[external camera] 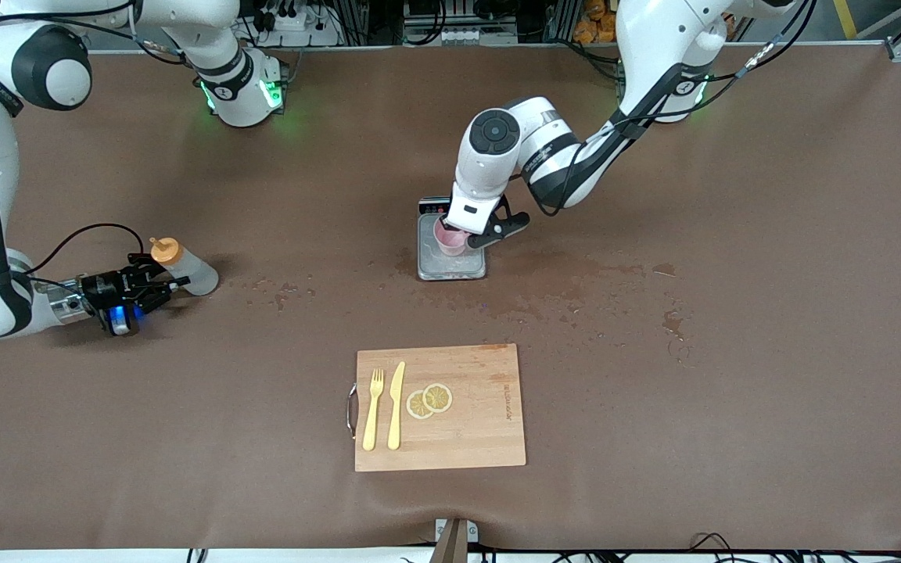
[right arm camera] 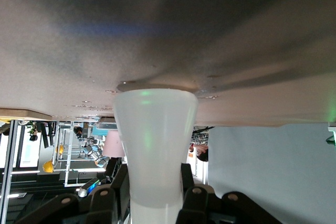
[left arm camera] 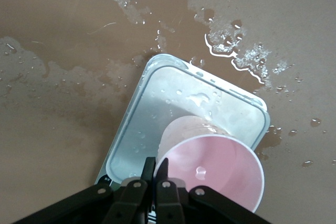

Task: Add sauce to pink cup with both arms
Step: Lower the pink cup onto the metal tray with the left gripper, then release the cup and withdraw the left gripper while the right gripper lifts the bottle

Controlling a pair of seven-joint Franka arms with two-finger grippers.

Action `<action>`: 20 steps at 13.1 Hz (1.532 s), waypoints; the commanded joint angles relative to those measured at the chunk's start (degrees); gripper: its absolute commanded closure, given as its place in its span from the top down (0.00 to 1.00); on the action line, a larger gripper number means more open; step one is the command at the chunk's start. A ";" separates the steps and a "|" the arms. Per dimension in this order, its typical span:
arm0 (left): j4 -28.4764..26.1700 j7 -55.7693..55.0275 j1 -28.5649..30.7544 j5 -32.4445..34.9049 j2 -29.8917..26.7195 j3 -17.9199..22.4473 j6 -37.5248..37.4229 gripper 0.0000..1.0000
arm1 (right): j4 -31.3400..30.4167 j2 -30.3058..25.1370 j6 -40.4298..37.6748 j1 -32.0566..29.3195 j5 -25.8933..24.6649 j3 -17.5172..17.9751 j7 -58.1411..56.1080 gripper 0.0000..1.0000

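Pink cup (external camera: 450, 238): standing on grey scale (external camera: 451, 267) at table (external camera: 732, 313) centre; left gripper (left arm camera: 156, 174) is pinching its rim, fingers fully closed. Sauce (external camera: 184, 267): standing near the right arm's table edge; right gripper (external camera: 155, 285) is clamping around its body.

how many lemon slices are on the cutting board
2. Both lemon slices lie on the wooden cutting board, overlapping each other, beside the yellow knife and fork, toward the middle of the board. Nothing seems to hide a third.
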 commanded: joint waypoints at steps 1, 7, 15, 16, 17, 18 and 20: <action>2.03 -3.51 -0.56 1.95 1.51 0.47 0.41 0.53 | 0.95 -1.72 -1.99 0.61 1.16 -0.05 3.48 0.39; 2.39 -3.53 5.06 2.66 -8.04 0.55 -2.74 1.00 | 2.36 -4.35 -2.60 2.01 0.98 2.32 11.48 0.40; 13.37 10.05 16.30 0.73 -13.51 0.29 -20.15 1.00 | 3.24 -13.22 -0.76 12.73 -0.68 1.71 31.51 0.42; 14.25 14.63 18.67 -0.67 -13.60 0.29 -21.72 1.00 | 4.02 -14.80 0.46 14.48 -1.39 1.80 35.62 0.42; 15.30 19.37 21.04 -1.47 -13.60 0.20 -23.39 1.00 | 4.20 -16.30 1.78 16.50 -2.79 1.89 39.75 0.42; 16.10 24.46 22.72 -1.65 -13.69 0.20 -24.97 1.00 | 4.21 -18.22 3.53 19.13 -4.80 1.89 43.53 0.42; 18.29 30.56 26.41 -3.05 -13.60 0.20 -27.79 1.00 | 4.29 -19.82 4.95 23.79 -8.24 1.97 50.83 0.41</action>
